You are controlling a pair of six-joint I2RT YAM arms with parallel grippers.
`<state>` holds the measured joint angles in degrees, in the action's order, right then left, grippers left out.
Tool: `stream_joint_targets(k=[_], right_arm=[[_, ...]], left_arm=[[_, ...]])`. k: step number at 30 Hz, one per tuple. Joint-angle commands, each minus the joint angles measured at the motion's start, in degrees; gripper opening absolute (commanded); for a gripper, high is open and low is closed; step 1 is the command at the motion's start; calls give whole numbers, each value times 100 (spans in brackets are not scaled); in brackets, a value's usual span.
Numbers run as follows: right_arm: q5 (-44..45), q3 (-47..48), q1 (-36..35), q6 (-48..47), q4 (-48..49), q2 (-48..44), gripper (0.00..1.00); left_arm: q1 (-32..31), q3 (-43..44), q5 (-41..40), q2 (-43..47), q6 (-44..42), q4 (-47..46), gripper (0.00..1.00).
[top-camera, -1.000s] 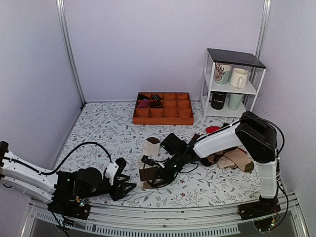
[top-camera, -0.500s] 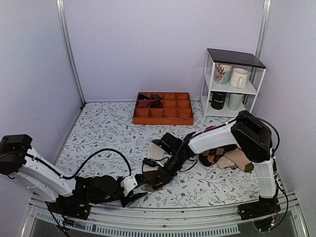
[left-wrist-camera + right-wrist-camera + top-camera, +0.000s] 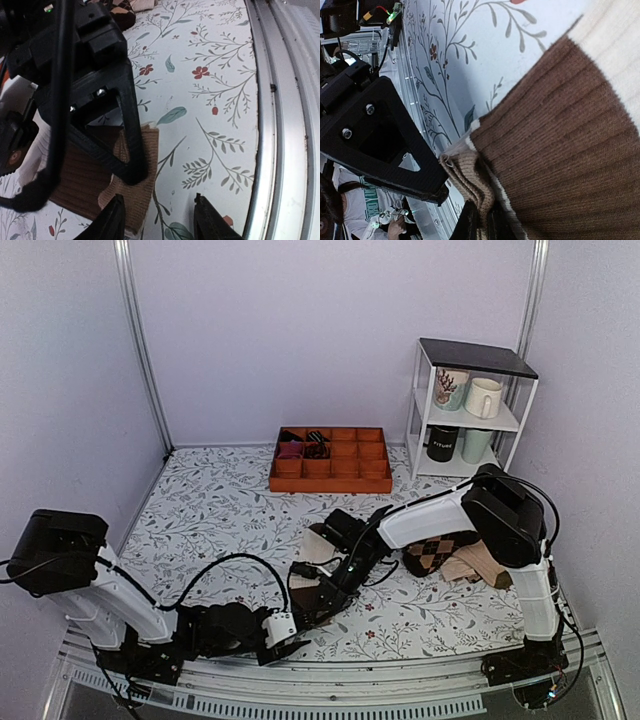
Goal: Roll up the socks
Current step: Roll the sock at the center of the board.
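Socks (image 3: pixel 314 570) lie flat on the floral bench (image 3: pixel 200 500), well to the near side of the orange tray (image 3: pixel 330 462). Cream part points toward the tray; brown band and tan cuff (image 3: pixel 131 180) point away from it. Right tool (image 3: pixel 482 221) is pinched tight on the cuff's folded edge. Left tool (image 3: pixel 160 224) stands half open and grips nothing, one tip over the cuff corner. It sits farthest from the tray, by the front rail (image 3: pixel 280 125). Argyle socks (image 3: pixel 436 552) lie to the tray's near right.
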<state>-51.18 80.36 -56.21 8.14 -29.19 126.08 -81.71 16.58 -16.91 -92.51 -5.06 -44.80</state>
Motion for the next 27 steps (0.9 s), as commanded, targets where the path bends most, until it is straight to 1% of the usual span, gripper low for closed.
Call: stream_joint_targets(k=[1, 6, 8, 10, 16, 19, 21, 22, 25, 26, 27], right_arm=[[346, -128, 5, 3, -363, 363, 5], [295, -161, 4, -18, -335, 378, 4], [294, -156, 3, -23, -321, 393, 4], [289, -167, 4, -19, -308, 397, 4], [253, -219, 10, -14, -264, 380, 4], [240, -226, 8, -14, -254, 379, 4], [224, -247, 1, -14, -256, 373, 4], [215, -255, 4, -8, -252, 367, 4], [184, -278, 4, -6, -230, 358, 5], [167, -290, 4, 2, -214, 345, 5], [151, -291, 8, 3, -204, 337, 6]], left_arm=[[-71, 30, -215, -100, -81, -385, 47], [-76, -19, -693, -86, -74, -399, 50], [-61, -61, -647, -53, -134, -472, 51], [-30, 17, -598, -134, -126, -294, 51], [100, 173, -454, -537, 236, -111, 46], [142, 188, -401, -642, 371, -50, 40], [176, 175, -371, -675, 447, -23, 34], [193, 182, -350, -680, 485, 12, 30], [298, 237, -13, -672, 577, 235, 6], [338, 273, 145, -665, 624, 358, 0], [374, 307, 277, -666, 699, 483, 0]])
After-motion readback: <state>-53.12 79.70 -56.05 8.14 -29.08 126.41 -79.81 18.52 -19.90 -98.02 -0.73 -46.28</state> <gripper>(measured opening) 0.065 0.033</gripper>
